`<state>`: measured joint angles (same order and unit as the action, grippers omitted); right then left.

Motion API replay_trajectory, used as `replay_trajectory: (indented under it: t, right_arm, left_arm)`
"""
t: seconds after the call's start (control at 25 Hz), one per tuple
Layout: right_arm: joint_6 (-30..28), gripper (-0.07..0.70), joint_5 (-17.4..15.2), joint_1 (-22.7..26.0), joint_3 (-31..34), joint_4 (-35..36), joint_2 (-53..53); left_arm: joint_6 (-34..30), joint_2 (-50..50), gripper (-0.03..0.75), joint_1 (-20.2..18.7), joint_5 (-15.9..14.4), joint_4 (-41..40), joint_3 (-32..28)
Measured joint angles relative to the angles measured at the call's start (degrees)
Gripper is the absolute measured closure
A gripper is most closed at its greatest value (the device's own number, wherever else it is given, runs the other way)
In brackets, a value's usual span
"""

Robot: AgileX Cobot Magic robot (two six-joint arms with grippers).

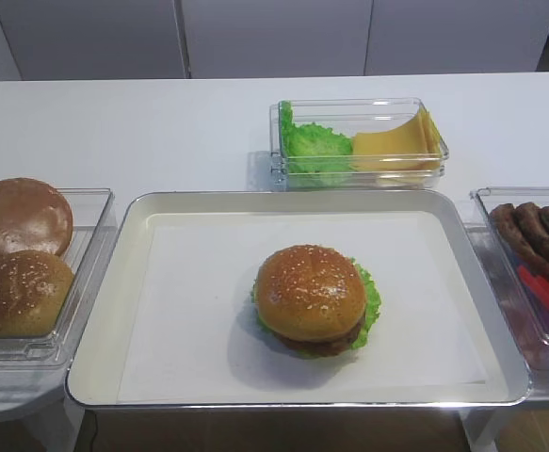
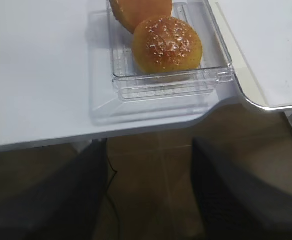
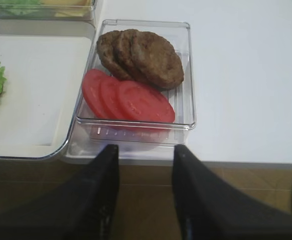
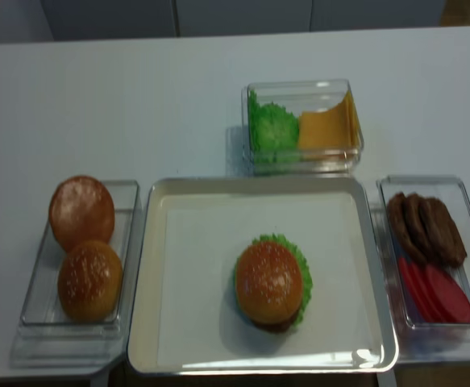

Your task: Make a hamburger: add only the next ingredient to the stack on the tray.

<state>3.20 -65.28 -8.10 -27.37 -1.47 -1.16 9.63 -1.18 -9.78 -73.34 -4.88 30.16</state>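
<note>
- The sesame bun top (image 1: 310,292) sits on the stack (image 1: 363,303) in the middle of the tray (image 1: 104,311); a rim of patty and green lettuce shows beneath it on the near and right sides.
- I judge the ingredient step done: the bun looks centred and level, and nothing touches it.
- My left tool (image 2: 148,200) is off the near edge of the tabletop (image 1: 142,122), below the bun bin (image 1: 90,273). Its two dark fingers (image 2: 80,195) stand apart with only floor between them, so it grasps nothing.
- My right tool (image 3: 146,195) hangs off the near edge below the bin of patties and tomato slices (image 3: 186,75). Its fingers (image 3: 100,200) show a gap in the wrist view, so I take it as partly open, with nothing in it.
- The relation that matters: the hamburger lies forward of both tools, right of the left one and left of the right one, near the tray's midline. Neither arm is clearly nearer.
- The bun is round, so it has no long axis to line up with.
- A spare sesame bun (image 2: 167,44) and a smooth bun (image 1: 20,217) stay in the left bin, just ahead of the left tool; I would leave them alone.
</note>
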Motion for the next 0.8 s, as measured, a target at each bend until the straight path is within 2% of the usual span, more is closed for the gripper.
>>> replay_trajectory:
  t: [0.28,0.8]
  right_arm:
    - [-0.1,0.360,0.0,0.0,0.0,0.0,0.0]
    - [-0.1,0.360,0.0,0.0,0.0,0.0,0.0]
  left_arm:
    - [-0.2,0.0,0.328,0.0,4.3,0.3,-1.9]
    - [-3.5,0.0,0.348,0.5,5.2,-1.8,-2.2]
